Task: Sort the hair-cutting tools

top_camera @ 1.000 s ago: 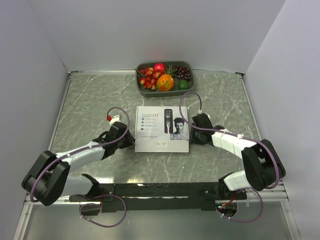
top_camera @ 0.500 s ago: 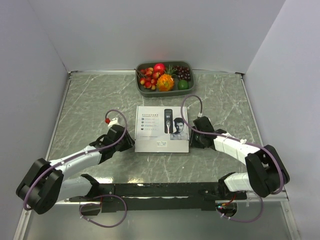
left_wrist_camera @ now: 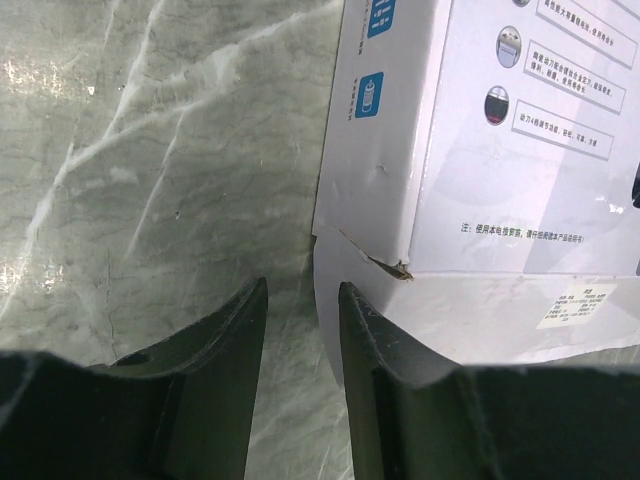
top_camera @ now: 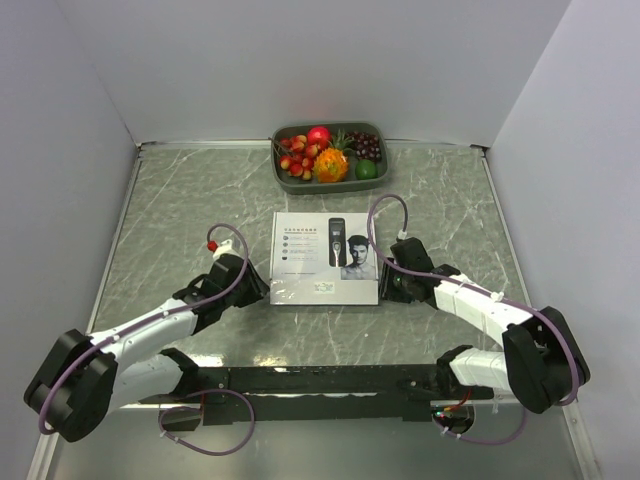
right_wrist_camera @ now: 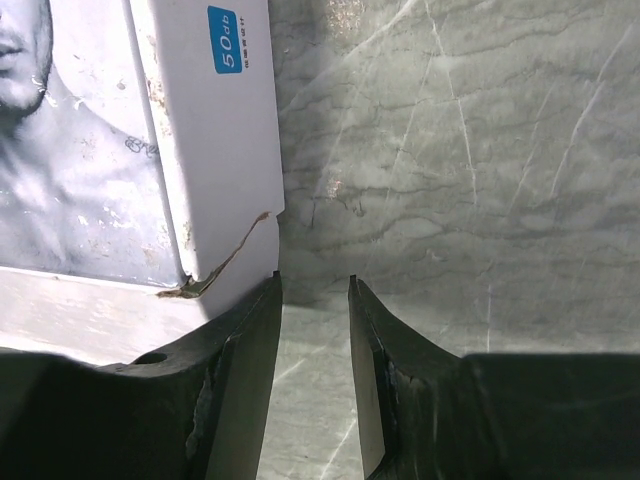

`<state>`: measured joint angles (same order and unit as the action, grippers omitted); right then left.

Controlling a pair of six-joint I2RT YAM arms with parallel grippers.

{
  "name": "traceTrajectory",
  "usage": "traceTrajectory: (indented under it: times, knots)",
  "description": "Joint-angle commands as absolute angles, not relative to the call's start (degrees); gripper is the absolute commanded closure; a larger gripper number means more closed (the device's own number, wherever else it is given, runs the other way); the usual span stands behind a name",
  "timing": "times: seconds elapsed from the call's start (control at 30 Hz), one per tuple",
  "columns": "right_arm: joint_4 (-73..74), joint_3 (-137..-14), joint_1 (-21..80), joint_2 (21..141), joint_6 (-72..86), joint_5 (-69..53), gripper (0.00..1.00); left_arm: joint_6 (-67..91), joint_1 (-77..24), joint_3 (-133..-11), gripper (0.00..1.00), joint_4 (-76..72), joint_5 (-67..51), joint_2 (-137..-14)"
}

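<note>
Left wrist view first, since it is closest in: the left gripper (left_wrist_camera: pixel 302 300) sits low over the marble-patterned table (left_wrist_camera: pixel 150 150). Its dark jaws are a narrow gap apart, with only bare tabletop between them, so it holds nothing. One finger (left_wrist_camera: pixel 400 420) is tucked against the near left corner of the white printed cardboard box (left_wrist_camera: pixel 520 130), just below a torn seam (left_wrist_camera: pixel 385 262) in the lid's edge.

The right gripper (right_wrist_camera: pixel 315 290) mirrors it at the near right corner. Its jaws are equally narrow and empty, and one finger (right_wrist_camera: pixel 240 380) is pressed up beside the box wall where a second tear (right_wrist_camera: pixel 215 270) runs.

From above, the two arms reach in from either side and bracket the box's near corners. To my eye they are set there to pin the box or get under its lid, not to pick anything up yet.

None of the hair-cutting tools lies loose anywhere I can see. A printed picture of a clipper (top_camera: pixel 335 240) on the closed lid suggests they are inside, so opening the box looks like the step in hand.

Farthest back, just behind the box, a grey tray (top_camera: pixel 320 186) of colourful fruit (top_camera: pixel 330 165) sits against the rear edge, out of the way.
</note>
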<state>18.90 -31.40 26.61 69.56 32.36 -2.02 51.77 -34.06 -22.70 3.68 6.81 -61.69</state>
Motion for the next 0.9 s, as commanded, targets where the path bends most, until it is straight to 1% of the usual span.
traceTrajectory:
  times: [0.0, 0.53, 0.87]
  knots:
    - [16.70, -31.38, 27.60, 67.94, 33.93, -6.42, 0.58, 53.44, -35.16, -22.50, 0.59, -1.58, 0.97, -61.87]
    - [16.44, -31.11, 28.21, 66.53, 33.75, -7.21, 0.56, 53.96, -35.42, -24.17, 0.58, 2.02, -0.18, -55.29]
    - [15.38, -30.41, 28.39, 68.20, 33.57, -6.42, 0.56, 53.61, -35.42, -22.94, 0.59, 0.79, -0.18, -57.65]
